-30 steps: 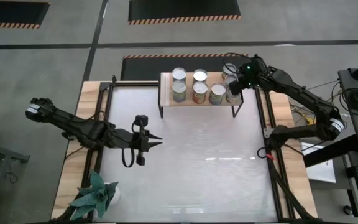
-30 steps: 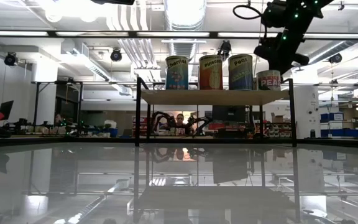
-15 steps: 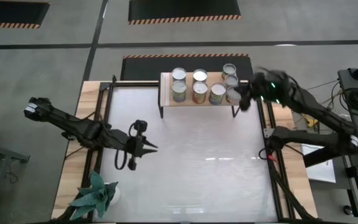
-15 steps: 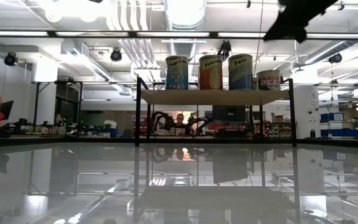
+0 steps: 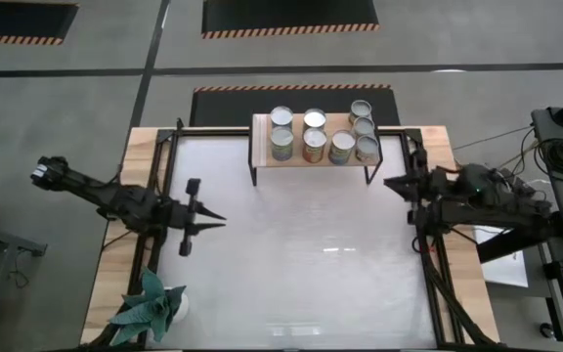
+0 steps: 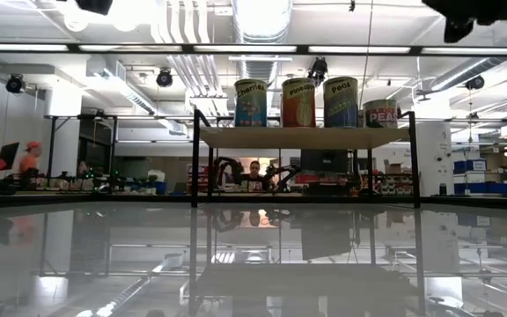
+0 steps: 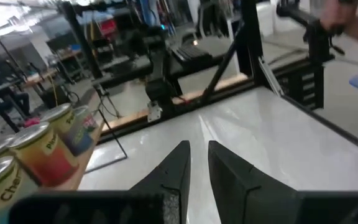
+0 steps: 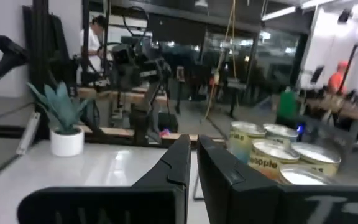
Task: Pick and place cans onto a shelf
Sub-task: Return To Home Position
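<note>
One teal spiky plant [image 5: 150, 305] in a white pot stands at the near left corner of the large white tabletop with wooden edges [image 5: 301, 279]. Farther in, the left gripper [image 5: 219, 217] hangs over the left part of the table and points toward the right, well apart from the shelf. The left wrist view shows its two dark fingers [image 7: 174, 169] with only a narrow slit between them and nothing held. The right gripper [image 5: 390, 182] sits at the table's right edge and points left, near the shelf's right end but apart from it. Its fingers [image 8: 179, 163] are likewise almost together and empty.

At the far edge stands the low light-wood shelf on thin black metal legs [image 5: 335, 121]. Eight small tin cans with silvery tops [image 5: 314, 145] stand upright on it in rows, three deep at the right end. In the room beyond, a person [image 6: 253, 171] shows below the shelf board.
</note>
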